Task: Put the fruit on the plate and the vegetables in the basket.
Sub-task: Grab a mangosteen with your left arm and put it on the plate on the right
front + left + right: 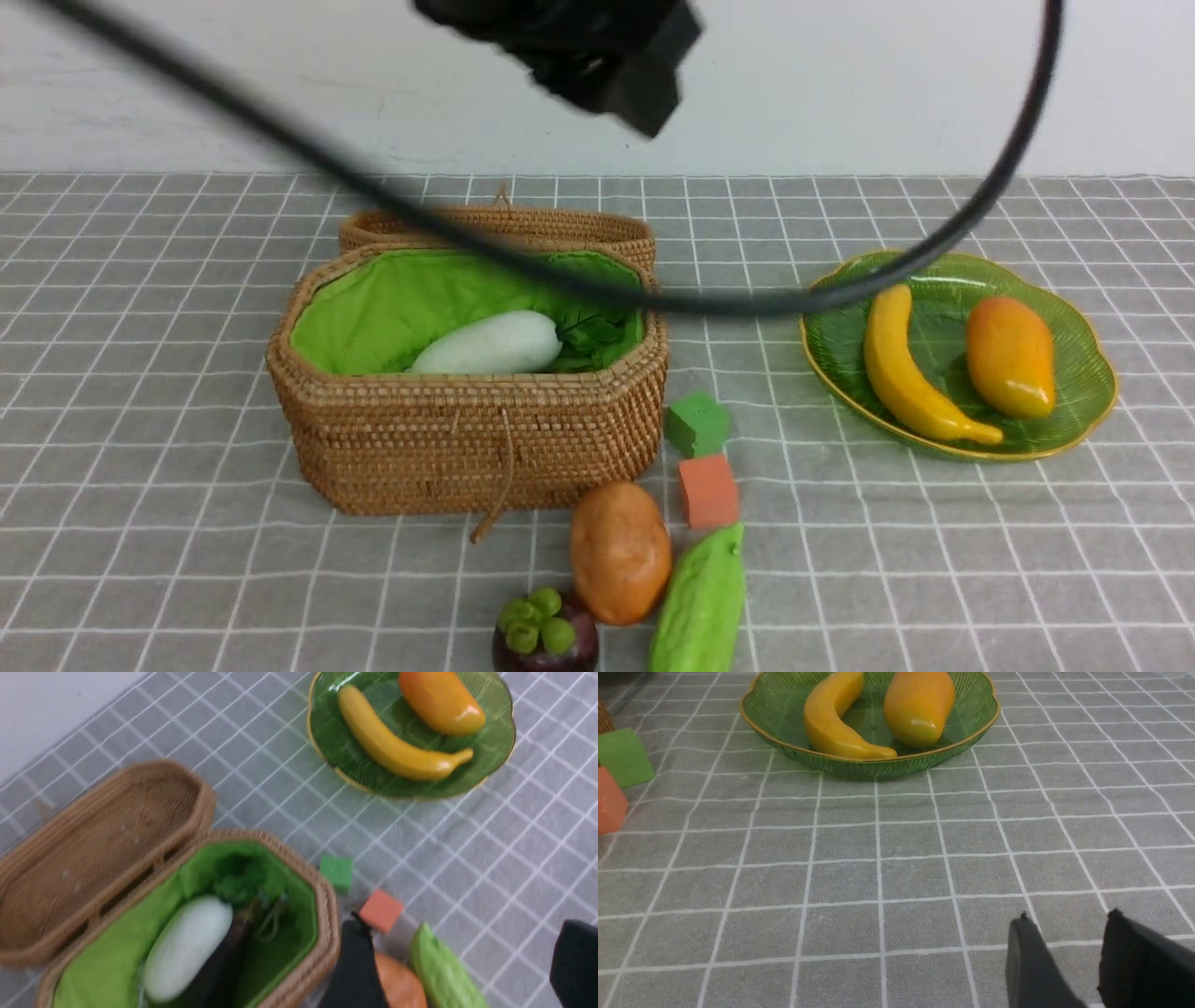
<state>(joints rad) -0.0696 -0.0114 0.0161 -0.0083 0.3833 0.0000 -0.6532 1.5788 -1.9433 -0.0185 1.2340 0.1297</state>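
Two fruits, banana [910,373] and mango [1010,357], side by side on green plate [943,280], right of bench. Mangosteen [544,635] outstanding at near edge, just beside potato [620,551] and gourd [700,607]. Radish [487,343] and greens [593,336] inside basket [467,439], lid [504,227] laid back behind for access. Left tool [465,921]: jaws wide apart, empty, over potato and gourd, probably lined up for next vegetable. Right tool [1068,917]: apart, empty, low over bare cloth. Grey white-gridded cloth [140,373]; plain white wall [840,93].
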